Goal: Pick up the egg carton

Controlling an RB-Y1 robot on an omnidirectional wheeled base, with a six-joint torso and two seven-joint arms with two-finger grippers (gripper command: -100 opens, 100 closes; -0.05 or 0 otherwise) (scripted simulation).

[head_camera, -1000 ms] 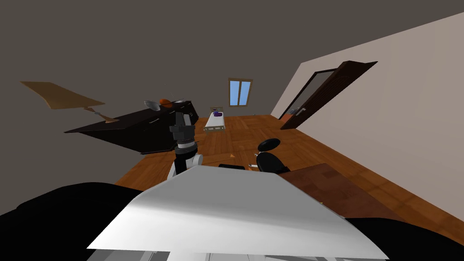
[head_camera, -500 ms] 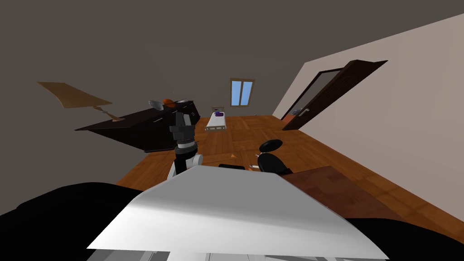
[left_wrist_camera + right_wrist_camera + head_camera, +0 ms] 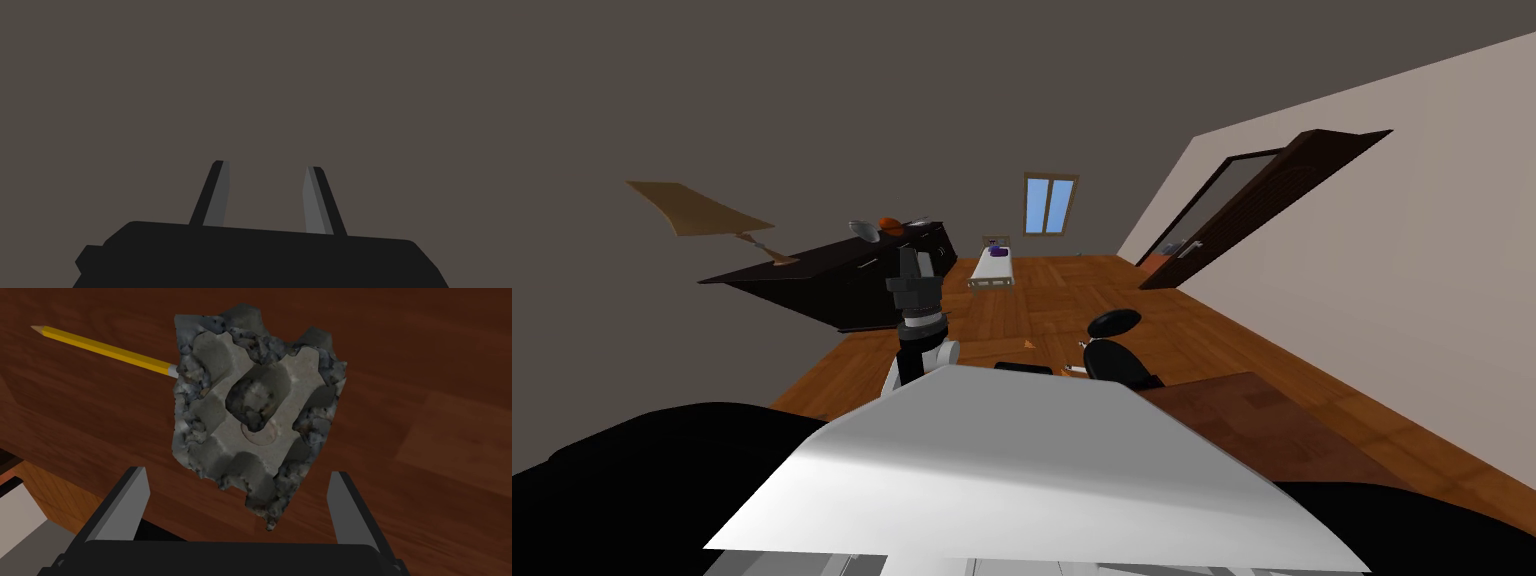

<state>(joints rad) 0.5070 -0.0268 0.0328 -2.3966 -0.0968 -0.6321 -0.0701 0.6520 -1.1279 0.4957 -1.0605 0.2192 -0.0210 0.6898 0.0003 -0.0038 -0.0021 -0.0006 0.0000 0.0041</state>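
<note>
Since the egg carton [image 3: 255, 413] lies flat on the reddish-brown desk [image 3: 425, 388] with its moulded cups facing up, the right pincer [image 3: 240, 473] hangs over it from above. Its two blades are spread wide and clamped on nothing. One blade stands off each side of the carton's narrower end, which suggests a grasp lined up but not yet closed.

The carton is a grey, ragged-edged piece, so the blades would meet uneven corners rather than straight walls. I would judge that a squeeze across that narrow end could twist it unless the blades come down evenly.

A yellow pencil [image 3: 105, 350] lies on the desk on the far side of the carton. Its end meets the carton's rim, though I cannot tell whether it touches or slips underneath. It sits away from both blades, so it should not block the closing, but it may roll when the carton lifts.

Just outside one blade the desk ends, with the wooden floor [image 3: 45, 498] below. Bare desk stretches beyond the other blade and past the carton, so straight up looks like the freest way out.

From the head camera the desk [image 3: 1252, 420] sits near and to the right. The left arm [image 3: 917, 300] is raised on the left, well apart from it. The left pincer [image 3: 267, 166] has its blades apart and holds nothing.
</note>
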